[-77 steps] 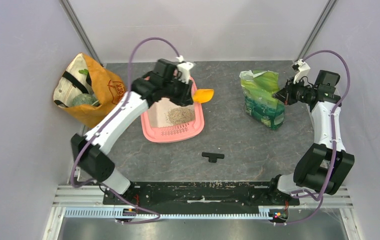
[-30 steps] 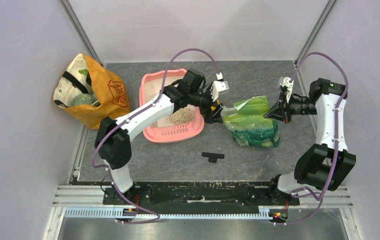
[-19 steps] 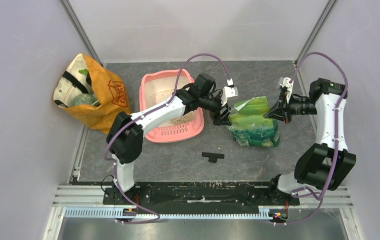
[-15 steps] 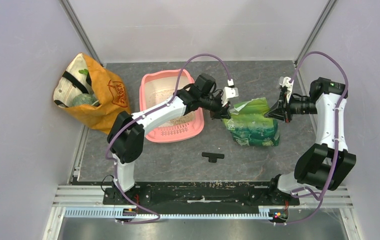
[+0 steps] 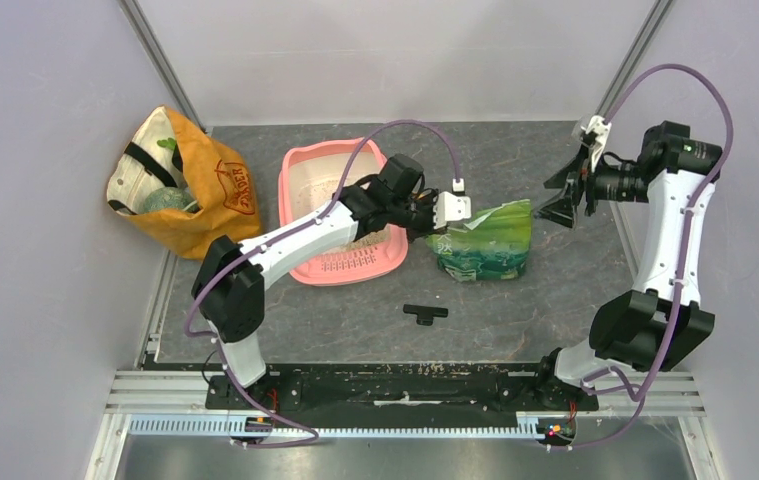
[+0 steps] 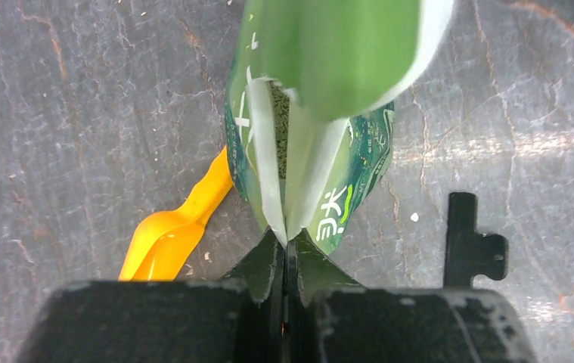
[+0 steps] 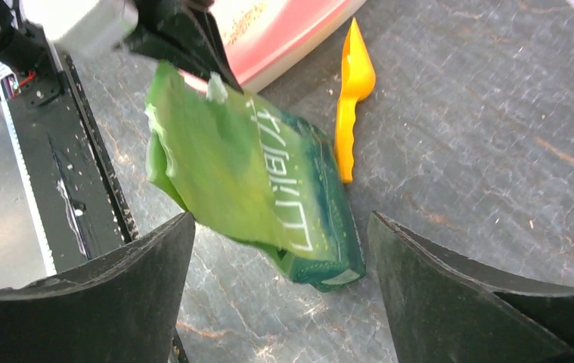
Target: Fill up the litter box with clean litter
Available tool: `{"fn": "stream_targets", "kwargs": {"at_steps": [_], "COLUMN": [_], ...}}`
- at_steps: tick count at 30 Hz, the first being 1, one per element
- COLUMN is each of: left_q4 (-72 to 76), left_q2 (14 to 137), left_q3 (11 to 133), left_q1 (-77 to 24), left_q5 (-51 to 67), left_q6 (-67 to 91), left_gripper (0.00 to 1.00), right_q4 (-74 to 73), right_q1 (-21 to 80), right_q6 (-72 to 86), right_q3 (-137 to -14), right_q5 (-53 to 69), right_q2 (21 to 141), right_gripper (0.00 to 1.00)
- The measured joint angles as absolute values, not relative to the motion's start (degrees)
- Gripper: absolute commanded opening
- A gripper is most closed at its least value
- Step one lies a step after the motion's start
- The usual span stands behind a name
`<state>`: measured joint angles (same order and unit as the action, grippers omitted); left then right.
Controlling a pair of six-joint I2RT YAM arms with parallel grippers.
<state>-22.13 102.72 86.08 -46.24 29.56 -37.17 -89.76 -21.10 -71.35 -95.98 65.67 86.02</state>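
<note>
From above, the dark grey, stone-patterned tabletop sits boxed in by pale lilac walls on three sides, with slotted metal rails along the near edge. An orange-tan fabric bag leans into the far left corner. Just right of it lies the pink rectangular plastic litter box, slotted lip toward the arms, holding a low patch of grey-beige gravelly litter on its pale floor. The left gripper reaches across the box's right rim and pinches the top edge of a glossy green foil bag, which stands tilted just beside the box. The right gripper hangs spread wide, apart from the bag, near the far right corner post. A small black T-shaped piece lies alone on the near middle of the table, with bare surface around it and to the right. The left wrist camera shows the fingers pressed together on the bag's pale inner lip; an orange plastic scoop lies on the table against the bag's left side, and the black piece is to the right. The right wrist camera shows its two dark fingers far apart with nothing between them, with the bag, the scoop and the box's corner beyond.
</note>
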Motion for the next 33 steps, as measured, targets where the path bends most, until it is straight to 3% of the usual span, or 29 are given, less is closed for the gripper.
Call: {"fn": "stream_targets", "kwargs": {"at_steps": [10, 24, 33], "left_q4": [-21.19, -20.84, -20.82], "left_q2": [102.00, 102.00, 102.00], "left_q3": [84.99, 84.97, 84.97], "left_q1": [-50.19, -50.50, -50.54], "left_q5": [22.90, 20.78, 20.60], "left_q6": [-44.47, -45.56, -45.50], "left_gripper": [0.06, 0.06, 0.14], "right_q4": [-89.38, -76.90, -71.11], "right_q1": [-18.61, -15.73, -5.91], "right_q6": [-59.00, -34.87, -38.63], "right_q3": [-101.27, -104.03, -90.39], "right_q5": [68.38, 71.68, 53.74], "right_q2": [88.92, 88.95, 84.42], "right_gripper": [0.97, 0.97, 0.95]}}
